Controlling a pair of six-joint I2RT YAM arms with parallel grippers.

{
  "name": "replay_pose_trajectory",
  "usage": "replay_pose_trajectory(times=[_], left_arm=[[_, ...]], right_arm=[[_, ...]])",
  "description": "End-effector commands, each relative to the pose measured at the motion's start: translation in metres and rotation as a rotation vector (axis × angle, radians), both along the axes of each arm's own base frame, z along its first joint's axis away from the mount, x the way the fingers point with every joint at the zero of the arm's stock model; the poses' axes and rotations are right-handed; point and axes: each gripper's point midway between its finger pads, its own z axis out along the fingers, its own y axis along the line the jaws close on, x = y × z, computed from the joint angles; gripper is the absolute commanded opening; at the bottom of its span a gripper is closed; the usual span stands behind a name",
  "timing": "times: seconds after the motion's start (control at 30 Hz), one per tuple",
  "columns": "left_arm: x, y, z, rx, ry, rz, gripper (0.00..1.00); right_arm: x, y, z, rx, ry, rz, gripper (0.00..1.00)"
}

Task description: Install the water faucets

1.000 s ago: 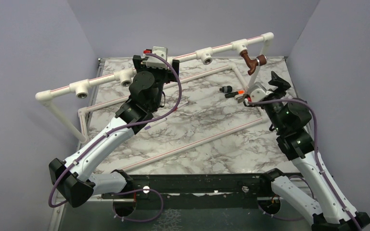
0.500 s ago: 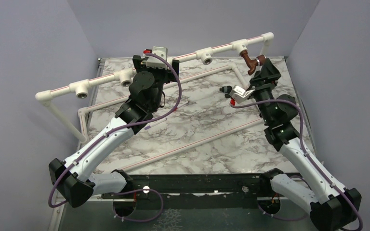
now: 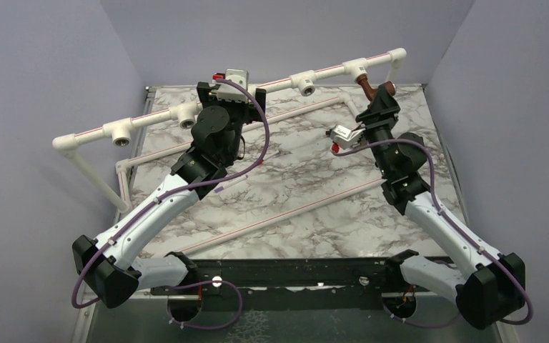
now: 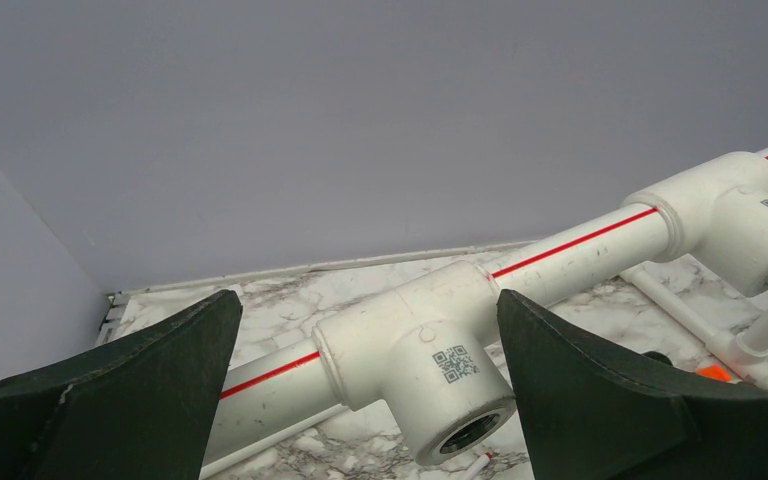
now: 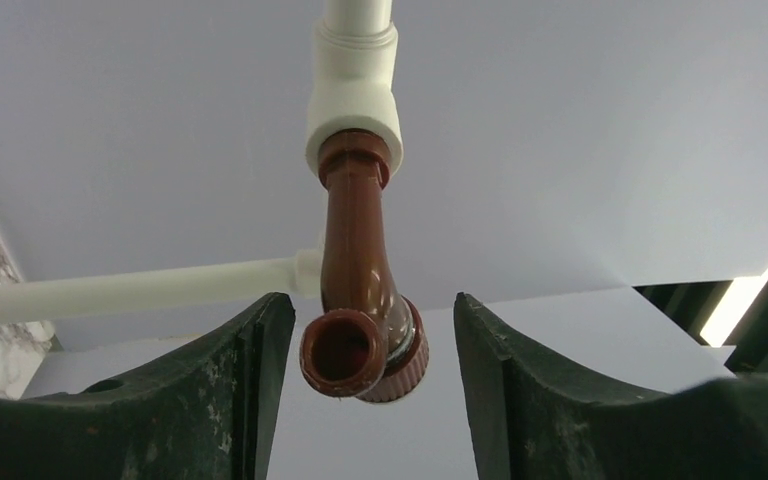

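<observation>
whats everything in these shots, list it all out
faucet: 1, reddish-brown, screwed into the rightmost tee
tees: at least 4, white, along the raised pipe
pipes: several, white with red stripe, one raised, others flat on table
small parts: count unclear, dark and orange, on table
table: 1, grey-veined white marble
walls: lilac-grey, around the table
left claw: 1, black, open, either side of a tee
right claw: 1, black, open, either side of faucet

Glossy, smooth reddish-brown finish on water faucet [image 5: 355, 250]; smooth white plastic with slight sheen on pipe [image 4: 570, 245] and tee fittings [image 4: 415, 345]; smooth, faintly reflective marble pattern on worktop [image 3: 293, 179].
</observation>
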Motion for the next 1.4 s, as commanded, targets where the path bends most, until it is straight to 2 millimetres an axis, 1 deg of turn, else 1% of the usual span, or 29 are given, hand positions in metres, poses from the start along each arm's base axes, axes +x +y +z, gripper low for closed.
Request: replay_pose_trajectory(times=[0.0, 0.1, 0.17, 0.2, 0.33, 0.37, 0.47, 0.57, 0.7, 0.87, 0.9, 1.0, 1.2, 1.37], left_arm=[[0.004, 0.013, -0.052, 0.123, 0.144, 0.062, 0.99], [0.004, 0.013, -0.053, 0.126, 0.146, 0.062, 0.99], [0.005, 0.012, -0.054, 0.127, 0.147, 0.062, 0.99], [0.005, 0.012, -0.054, 0.128, 0.148, 0.060, 0.99], [0.005, 0.012, -0.055, 0.128, 0.149, 0.061, 0.99], [0.005, 0.012, -0.055, 0.128, 0.149, 0.061, 0.99], [0.005, 0.011, -0.056, 0.130, 0.151, 0.061, 0.99], [0.006, 0.011, -0.057, 0.132, 0.153, 0.060, 0.99], [0.007, 0.011, -0.057, 0.133, 0.154, 0.062, 0.99], [0.006, 0.011, -0.056, 0.131, 0.152, 0.060, 0.99], [0.006, 0.011, -0.057, 0.132, 0.154, 0.061, 0.99], [0.006, 0.011, -0.056, 0.131, 0.152, 0.062, 0.99], [0.005, 0.011, -0.056, 0.129, 0.150, 0.059, 0.99], [0.005, 0.011, -0.055, 0.127, 0.150, 0.057, 0.99]], right_arm=[[-0.001, -0.003, 0.028, 0.005, -0.095, -0.032, 0.62], [0.004, -0.003, 0.025, 0.017, -0.089, -0.038, 0.55], [0.006, -0.004, 0.025, 0.036, -0.090, -0.040, 0.48], [0.005, -0.004, 0.027, 0.053, -0.097, -0.038, 0.42], [0.005, -0.006, 0.027, 0.158, -0.093, -0.016, 0.09], [0.004, -0.007, 0.027, 0.195, -0.087, -0.008, 0.02], [0.000, -0.004, 0.026, 0.353, -0.065, 0.057, 0.01], [-0.005, -0.001, 0.031, 0.581, -0.028, 0.148, 0.01], [-0.010, 0.011, 0.039, 0.869, 0.068, 0.287, 0.01], [-0.014, 0.025, 0.054, 1.224, 0.188, 0.428, 0.01], [-0.015, 0.027, 0.060, 1.291, 0.202, 0.453, 0.01], [-0.018, 0.033, 0.066, 1.507, 0.265, 0.527, 0.01], [-0.020, 0.037, 0.072, 2.019, 0.358, 0.650, 0.01], [-0.019, 0.041, 0.072, 2.344, 0.431, 0.717, 0.01]])
